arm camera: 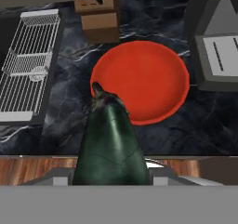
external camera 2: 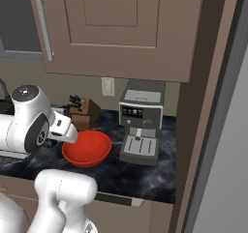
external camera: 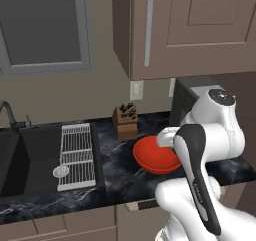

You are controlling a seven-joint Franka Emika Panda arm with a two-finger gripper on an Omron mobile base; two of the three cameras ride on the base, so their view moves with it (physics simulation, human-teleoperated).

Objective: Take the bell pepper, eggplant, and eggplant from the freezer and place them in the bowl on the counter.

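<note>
White robot arm w/ dark joints bent forward; two-finger gripper clamped on a dark green eggplant.

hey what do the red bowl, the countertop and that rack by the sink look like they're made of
Bowl: uniform matte red-orange, no pattern or shine, probably plastic or glazed ceramic. Counter: black with faint white veins, looks like polished stone. Rack: thin pale parallel bars, likely coated or bare metal wire.

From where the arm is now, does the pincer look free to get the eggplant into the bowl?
Probably yes. The pincer is shut on the eggplant just short of the bowl, which is empty, with nothing between them.
</note>
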